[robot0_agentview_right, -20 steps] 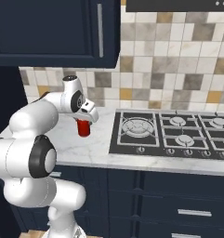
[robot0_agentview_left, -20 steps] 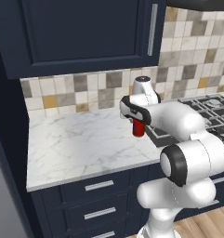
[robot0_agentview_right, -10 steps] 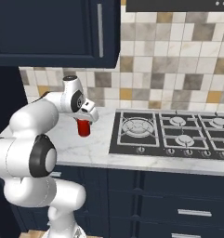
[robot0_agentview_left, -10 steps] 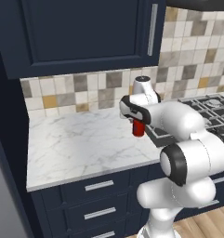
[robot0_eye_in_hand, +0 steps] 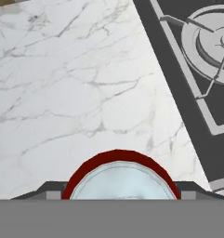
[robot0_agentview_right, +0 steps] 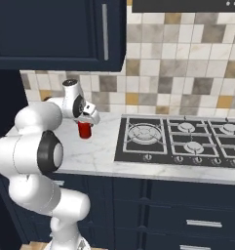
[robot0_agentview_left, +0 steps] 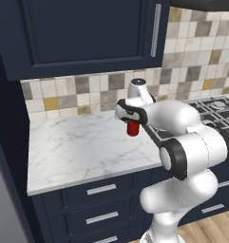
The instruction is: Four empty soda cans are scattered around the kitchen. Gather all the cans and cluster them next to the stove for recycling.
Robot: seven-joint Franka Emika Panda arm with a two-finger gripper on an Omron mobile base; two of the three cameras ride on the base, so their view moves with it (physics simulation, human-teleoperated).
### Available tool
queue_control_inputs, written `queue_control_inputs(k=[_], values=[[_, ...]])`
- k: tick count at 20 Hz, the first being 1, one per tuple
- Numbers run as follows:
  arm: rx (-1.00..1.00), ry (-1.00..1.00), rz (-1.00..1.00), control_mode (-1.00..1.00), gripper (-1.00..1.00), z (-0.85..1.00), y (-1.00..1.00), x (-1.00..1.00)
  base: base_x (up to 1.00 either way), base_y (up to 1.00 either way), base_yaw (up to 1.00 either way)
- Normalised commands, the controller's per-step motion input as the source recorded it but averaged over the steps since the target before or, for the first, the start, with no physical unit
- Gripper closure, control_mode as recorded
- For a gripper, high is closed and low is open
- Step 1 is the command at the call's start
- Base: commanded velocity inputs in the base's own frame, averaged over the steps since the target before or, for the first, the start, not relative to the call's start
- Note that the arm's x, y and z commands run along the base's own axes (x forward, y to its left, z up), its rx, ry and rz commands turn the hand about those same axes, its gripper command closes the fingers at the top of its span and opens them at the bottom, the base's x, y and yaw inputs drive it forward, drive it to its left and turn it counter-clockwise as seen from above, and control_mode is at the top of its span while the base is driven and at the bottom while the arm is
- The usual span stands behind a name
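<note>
My gripper [robot0_agentview_left: 131, 119] is shut on a red soda can [robot0_agentview_left: 132, 129] with a silvery top, held upright from above, low over the white marble counter [robot0_agentview_left: 82, 142]. In the right base view the gripper [robot0_agentview_right: 85, 123] and soda can [robot0_agentview_right: 84, 132] stand a short way left of the stove [robot0_agentview_right: 187, 141], a black cooktop with round burners. The hand view looks straight down: the can's top [robot0_eye_in_hand: 120, 179] fills the bottom middle, with a dark fingertip [robot0_eye_in_hand: 50, 188] on either side of it. The stove [robot0_eye_in_hand: 183, 65] runs along the right. Whether the can touches the counter I cannot tell.
Navy wall cabinets [robot0_agentview_left: 87, 33] hang above the counter, with a mosaic tile wall [robot0_agentview_right: 187, 73] behind it. Drawers [robot0_agentview_left: 101, 190] sit below the front edge. Bare marble [robot0_eye_in_hand: 76, 93] stretches left of the can.
The hand with the can has edged slightly to the left, away from the stove. The grip is the same.
</note>
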Motion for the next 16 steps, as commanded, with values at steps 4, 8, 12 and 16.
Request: queue_control_inputs(k=[4, 8, 12, 16], values=[[0.00, 0.00, 0.17, -1.00, 1.00, -0.26, 0.11, 0.43, 0.00, 0.00, 0.00], [0.00, 0.02, 0.19, -1.00, 1.00, -0.34, 0.07, 0.32, 0.00, 0.00, 0.00], [0.00, 0.01, 0.16, -1.00, 1.00, -0.29, 0.04, 0.34, 0.00, 0.00, 0.00], [0.00, 0.00, 0.12, -1.00, 1.00, -0.25, 0.05, 0.33, 0.00, 0.00, 0.00]])
